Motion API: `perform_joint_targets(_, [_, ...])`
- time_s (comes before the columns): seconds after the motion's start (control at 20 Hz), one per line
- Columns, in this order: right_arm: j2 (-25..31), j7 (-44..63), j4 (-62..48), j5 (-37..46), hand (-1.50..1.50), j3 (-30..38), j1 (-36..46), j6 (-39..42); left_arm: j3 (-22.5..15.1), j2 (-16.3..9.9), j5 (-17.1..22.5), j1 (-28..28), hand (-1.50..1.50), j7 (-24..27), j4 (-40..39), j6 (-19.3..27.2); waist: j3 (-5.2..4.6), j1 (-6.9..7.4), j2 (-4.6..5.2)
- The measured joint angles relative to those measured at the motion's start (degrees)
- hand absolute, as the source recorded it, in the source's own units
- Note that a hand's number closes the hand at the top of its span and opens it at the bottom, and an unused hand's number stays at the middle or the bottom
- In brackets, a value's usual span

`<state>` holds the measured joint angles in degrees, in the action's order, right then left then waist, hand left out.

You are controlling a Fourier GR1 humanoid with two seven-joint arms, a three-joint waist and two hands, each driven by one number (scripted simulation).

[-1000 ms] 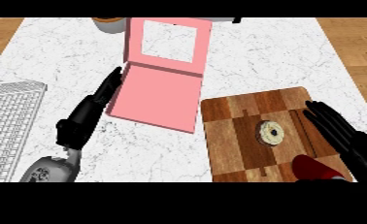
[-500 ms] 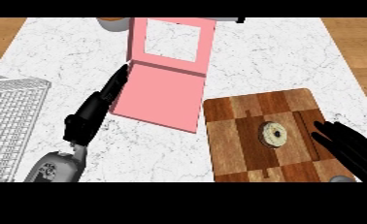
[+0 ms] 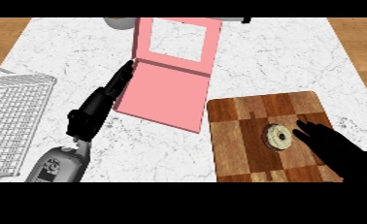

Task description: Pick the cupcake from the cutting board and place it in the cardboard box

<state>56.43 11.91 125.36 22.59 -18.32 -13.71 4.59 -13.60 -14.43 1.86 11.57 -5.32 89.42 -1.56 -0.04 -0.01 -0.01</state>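
Note:
The cupcake (image 3: 278, 136) is a small pale round with a dark centre, sitting on the wooden cutting board (image 3: 243, 140) at the lower right. My right hand (image 3: 331, 146) lies just right of it on the board, fingers straight and pointing left, tips close to the cupcake, nothing held. The box (image 3: 166, 93) is pink and flat, its lid with a square window (image 3: 177, 46) folded open toward the back. My left hand (image 3: 97, 106) stretches straight fingers along the box's left edge, empty.
A white wire rack (image 3: 20, 116) occupies the left edge of the marble counter. A grey round object (image 3: 120, 23) pokes in at the top behind the box lid. Wooden floor shows beyond both far corners.
My right hand has slid left and lower across the board, its fingertips now beside the cupcake. The view has shifted slightly. My left hand stays along the box's edge.

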Motion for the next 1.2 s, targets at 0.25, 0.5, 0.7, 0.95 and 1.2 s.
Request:
perform_joint_targets(0.25, [-6.1,2.9,-2.2,4.1,-1.50,-2.2,3.2,3.9,0.8,1.7,-1.5,0.5,0.00,0.4,-1.2,-0.4,0.03,-0.02,0.01])
perform_joint_targets(0.5, [-12.7,4.4,-9.5,8.4,-1.50,-4.6,8.6,7.1,1.9,2.2,-2.2,0.4,0.00,1.8,-2.8,-1.9,0.03,0.18,0.05])
perform_joint_targets(0.7, [-15.6,1.7,-12.8,12.8,-1.50,-5.1,6.9,6.4,2.3,3.0,-3.5,0.1,0.00,0.5,-1.4,-2.0,0.04,-0.01,0.00])
perform_joint_targets(0.95, [-19.9,-2.4,-17.5,16.0,-1.50,-3.4,9.0,6.5,3.4,4.2,-4.4,0.1,0.00,0.6,-1.5,-2.9,0.04,-0.03,0.00])
perform_joint_targets(1.2, [-23.2,-4.3,-20.0,19.5,-1.50,-1.9,9.8,8.4,5.0,5.0,-5.1,0.5,0.00,0.8,-2.7,-4.4,0.04,-0.06,-0.01])
